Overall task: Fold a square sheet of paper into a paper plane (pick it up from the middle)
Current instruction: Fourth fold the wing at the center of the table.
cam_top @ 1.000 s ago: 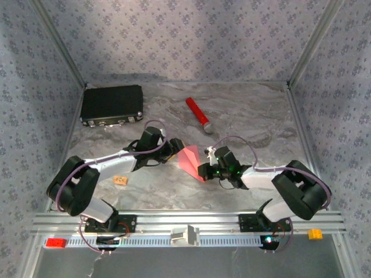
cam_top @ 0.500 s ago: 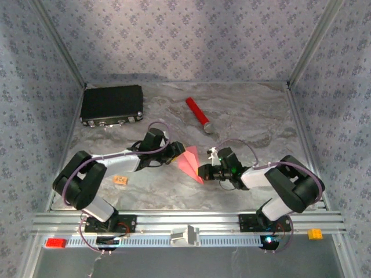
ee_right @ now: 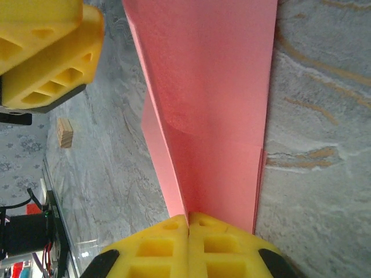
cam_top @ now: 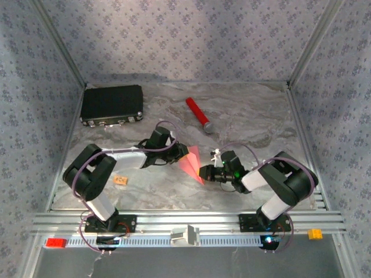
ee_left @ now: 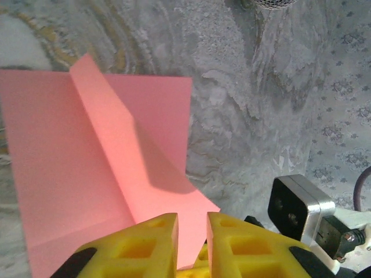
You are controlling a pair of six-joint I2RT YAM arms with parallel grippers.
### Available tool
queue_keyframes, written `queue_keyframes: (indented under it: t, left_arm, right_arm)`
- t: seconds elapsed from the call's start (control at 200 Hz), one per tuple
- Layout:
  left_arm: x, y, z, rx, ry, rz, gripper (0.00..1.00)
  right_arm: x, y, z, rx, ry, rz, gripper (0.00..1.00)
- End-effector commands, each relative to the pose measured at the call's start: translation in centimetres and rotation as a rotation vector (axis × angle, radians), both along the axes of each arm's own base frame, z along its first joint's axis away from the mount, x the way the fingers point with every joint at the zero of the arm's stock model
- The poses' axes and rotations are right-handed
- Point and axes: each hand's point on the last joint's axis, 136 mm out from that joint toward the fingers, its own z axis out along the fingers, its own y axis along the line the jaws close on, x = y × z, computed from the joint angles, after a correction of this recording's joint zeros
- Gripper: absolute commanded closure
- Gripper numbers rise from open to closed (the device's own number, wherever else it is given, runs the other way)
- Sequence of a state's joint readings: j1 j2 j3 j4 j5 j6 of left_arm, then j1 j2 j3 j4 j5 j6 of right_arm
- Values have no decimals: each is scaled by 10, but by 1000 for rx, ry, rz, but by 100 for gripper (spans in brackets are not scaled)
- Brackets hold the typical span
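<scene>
Right gripper (cam_top: 203,172) (arm stretched low) pinches the paper (cam_top: 190,160)

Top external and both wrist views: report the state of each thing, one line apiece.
square sheet of paper, creased, standing in a ridge between the grippers.
left gripper, jaws slightly apart near the paper.
right gripper, shut on the paper.
black case, closed, flat.
red cylinder, lying on its side.

Paper (cam_top: 190,161) stands between left hand (cam_top: 182,155) and right hand (cam_top: 204,172)
</scene>
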State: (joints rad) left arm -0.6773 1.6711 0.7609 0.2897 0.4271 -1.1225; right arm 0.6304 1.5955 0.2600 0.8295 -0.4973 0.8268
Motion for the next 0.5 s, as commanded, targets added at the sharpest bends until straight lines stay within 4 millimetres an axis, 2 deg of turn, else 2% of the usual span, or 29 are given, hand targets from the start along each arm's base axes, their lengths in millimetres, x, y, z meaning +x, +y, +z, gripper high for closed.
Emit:
queue_keyframes:
  t: [0.0,0.145,0.275,0.495]
  left_arm:
    - [1,-7,-5,5,4,-20,84]
    - [-4,-3,-22,35,33,-3,87]
    - [-6,-4,-22,21,24,2,87]
    - [-12,9,-40,89,58,21,88]
  right_arm:
    - [-4,-4,-7,8,44,-15,95]
    - [-3,-3,-11,15,63,-29,95]
    - [-2,-4,-14,11,74,-43,96]
    - [-3,-7,-15,18,82,-53,96]
